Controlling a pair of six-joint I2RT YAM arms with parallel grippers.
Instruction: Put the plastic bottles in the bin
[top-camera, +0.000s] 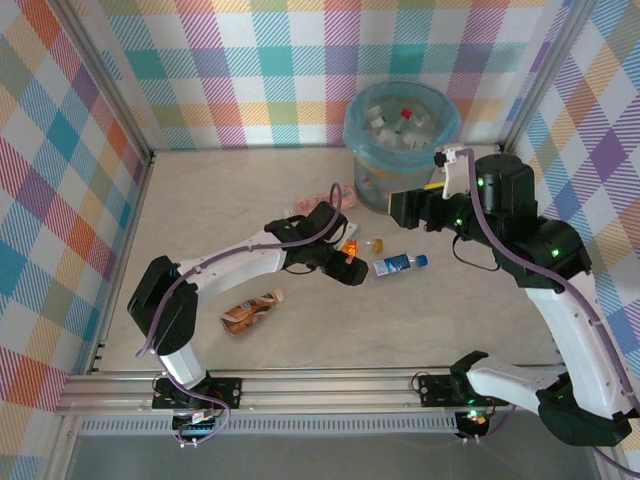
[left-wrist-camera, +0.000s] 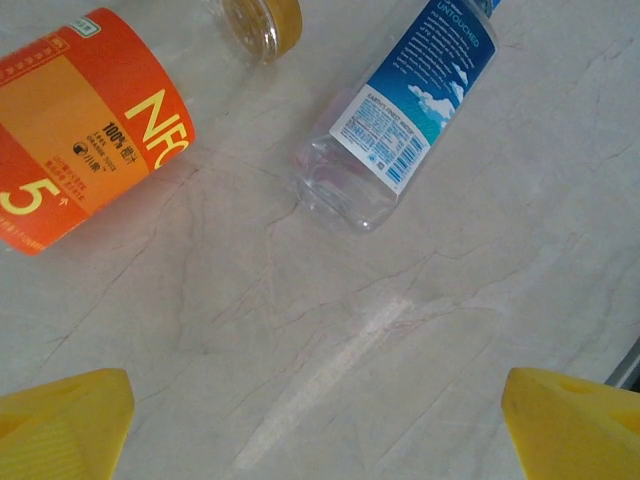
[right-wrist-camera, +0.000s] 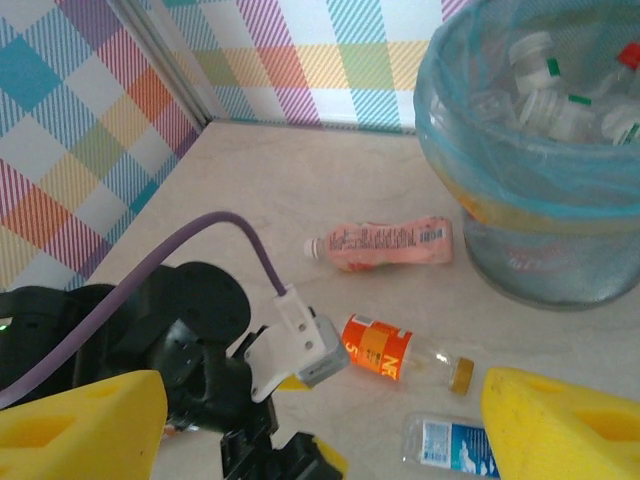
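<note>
**Table** (top-camera: 200, 220): pale marbled top, checked walls on three sides. Wide bare room at the left and lower centre of the top view.

**Bin** (top-camera: 352, 130): upper right of centre, near the back wall, with several bottles inside.

**Loose bottles:**
- pink bottle (right-wrist-camera: 385, 243): just left of the bin's foot.
- orange-label bottle (left-wrist-camera: 80, 130) and blue-label bottle (left-wrist-camera: 400, 110): at mid-frame, lying apart.
- brown bottle (top-camera: 250, 313): lower left, alone.

**Left gripper** (left-wrist-camera: 320, 430): yellow fingers spread wide over bare table, holding nothing; both bottles lie beyond its tips.

**Right gripper** (right-wrist-camera: 320, 420): fingers apart and empty, hanging beside the bin.
</note>
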